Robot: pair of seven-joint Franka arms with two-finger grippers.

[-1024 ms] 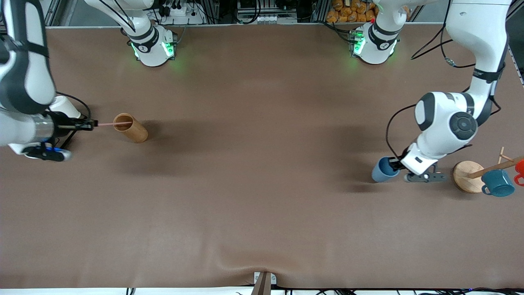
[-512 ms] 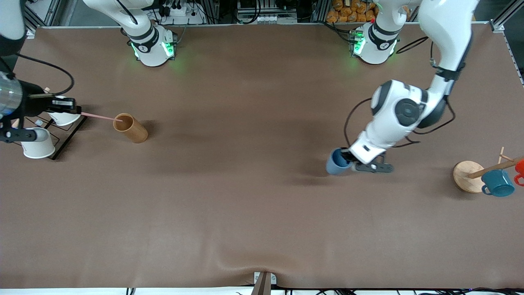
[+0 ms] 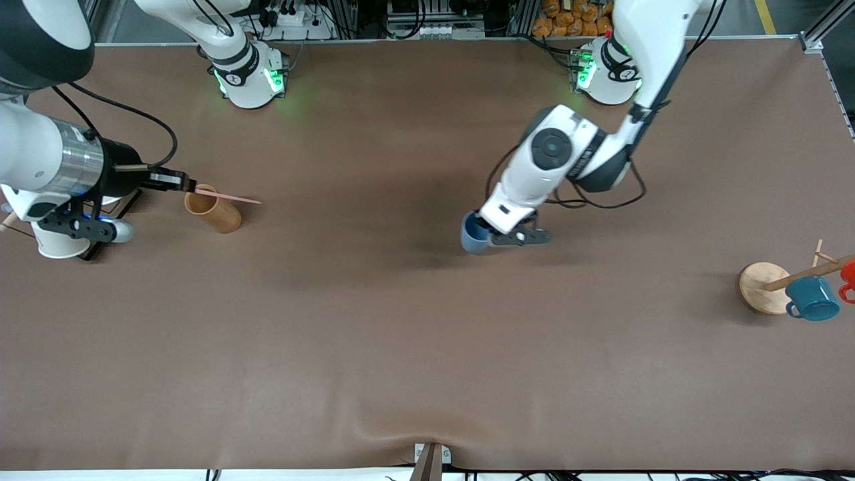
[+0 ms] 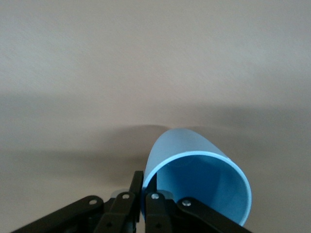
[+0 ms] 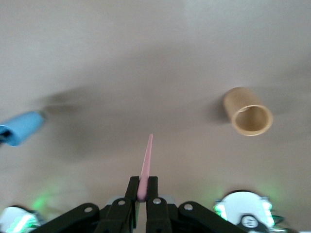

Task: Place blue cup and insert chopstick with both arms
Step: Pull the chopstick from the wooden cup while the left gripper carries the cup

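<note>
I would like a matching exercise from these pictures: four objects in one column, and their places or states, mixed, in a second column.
Objects:
1. blue cup
2. chopstick
3. wooden cylinder holder
4. teal mug

Places or states:
A. hangs on the wooden rack
B. held by the right pincer
C. stands on the table, free
D. held by the left pincer

Pairs: 1-D, 2-B, 3-C, 4-A

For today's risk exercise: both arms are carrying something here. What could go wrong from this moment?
1. The left claw pinches only the rim wall of the blue cup; tilted in the air, it may slip or land on its side.
2. The right claw holds the chopstick by one end over the wooden holder; it may pivot and miss the cup.
</note>
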